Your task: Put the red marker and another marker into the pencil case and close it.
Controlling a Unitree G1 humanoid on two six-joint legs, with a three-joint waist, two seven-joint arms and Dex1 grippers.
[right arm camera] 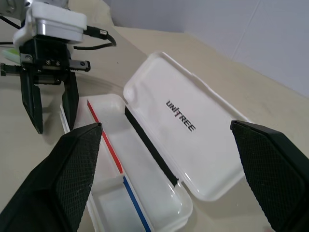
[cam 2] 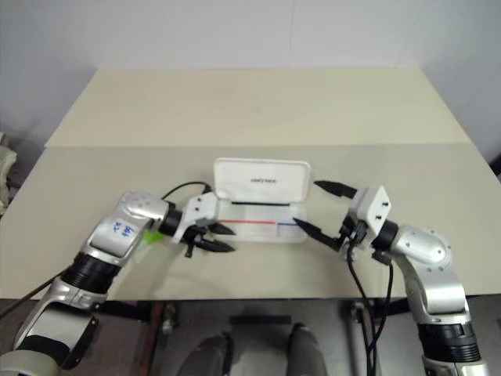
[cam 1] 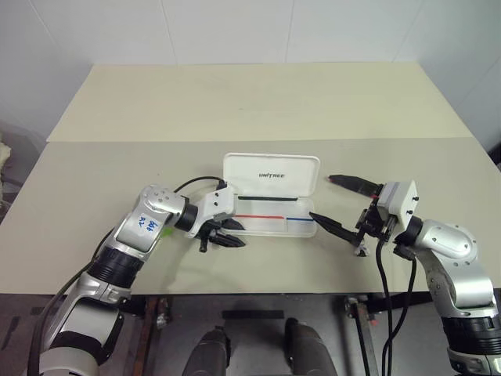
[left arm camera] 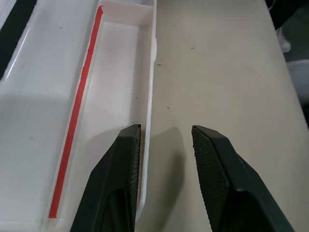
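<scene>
The pencil case (cam 1: 270,194), one white, glossy, rounded-rectangular hard plastic box, lies open mid-table on the matte beige tabletop (cam 1: 258,102), its lid laid back with dark lettering showing and thin red, blue and black stripes inside. At its left end the left gripper (cam 1: 228,233) has two ribbed black fingers parted, empty, straddling the tray's near wall. Near the case's right end the right gripper (cam 1: 332,200) gapes wide, empty.

"UNITREE" on pencil case (right arm camera: 193,140) lid
</scene>
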